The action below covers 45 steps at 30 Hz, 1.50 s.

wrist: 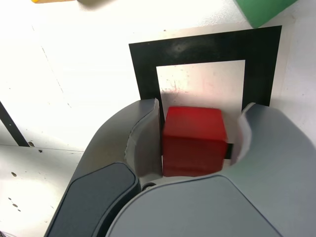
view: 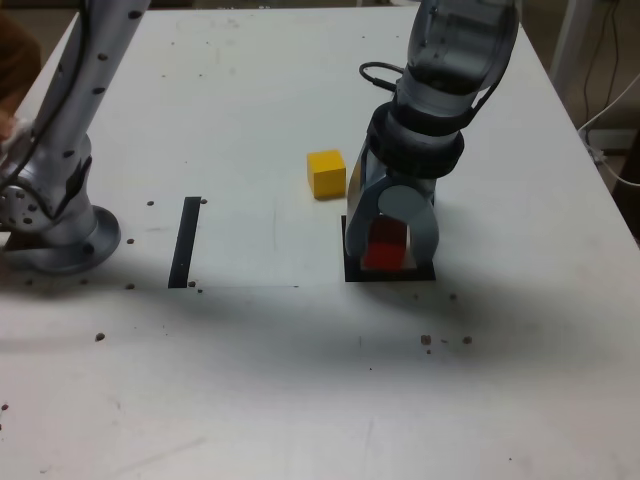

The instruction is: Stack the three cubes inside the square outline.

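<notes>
The red cube [wrist: 193, 140] stands between the fingers of my gripper [view: 392, 245], low over the black square outline [wrist: 143, 69]. It sits on the outline's edge nearest the wrist camera, partly over the white centre. One finger [wrist: 145, 133] touches the cube. A thin gap shows between the cube and the other finger [wrist: 247, 133], so the jaws are slightly open. The yellow cube [view: 326, 172] rests on the table just beyond the outline, toward the exterior view's left. A corner of the green cube [wrist: 261, 10] shows past the outline's far corner in the wrist view; the arm hides it in the exterior view.
A straight black strip [view: 185, 242] lies on the white table toward the exterior view's left. The arm's base [view: 60, 215] stands at the left edge. Small dark specks [view: 445, 340] dot the table's front. Cables [view: 610, 110] hang off the right side.
</notes>
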Motion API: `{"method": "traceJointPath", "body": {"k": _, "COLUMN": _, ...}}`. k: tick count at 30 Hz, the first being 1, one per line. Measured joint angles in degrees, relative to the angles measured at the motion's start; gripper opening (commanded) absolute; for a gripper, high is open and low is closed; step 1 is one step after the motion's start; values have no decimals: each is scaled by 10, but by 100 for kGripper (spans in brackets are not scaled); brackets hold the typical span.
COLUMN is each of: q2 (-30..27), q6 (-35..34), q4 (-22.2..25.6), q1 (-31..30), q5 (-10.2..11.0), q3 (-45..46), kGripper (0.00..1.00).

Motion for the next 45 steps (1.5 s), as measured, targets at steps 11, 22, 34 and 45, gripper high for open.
{"method": "traceJointPath", "body": {"k": 11, "q2": -2, "q6": 1, "q4": 0, "q1": 0, "q5": 3, "q3": 2, "kGripper": 99}}
{"method": "traceJointPath", "body": {"k": 22, "q2": -127, "q6": -20, "q4": 15, "q1": 17, "q5": 50, "q3": 83, "kGripper": 99}}
{"method": "traceJointPath", "body": {"k": 34, "q2": -159, "q6": 3, "q4": -5, "q1": 88, "q5": 54, "q3": 141, "kGripper": 99}}
{"method": "traceJointPath", "body": {"k": 45, "q2": -118, "q6": 54, "q4": -47, "q1": 175, "q5": 43, "q3": 157, "kGripper": 98}}
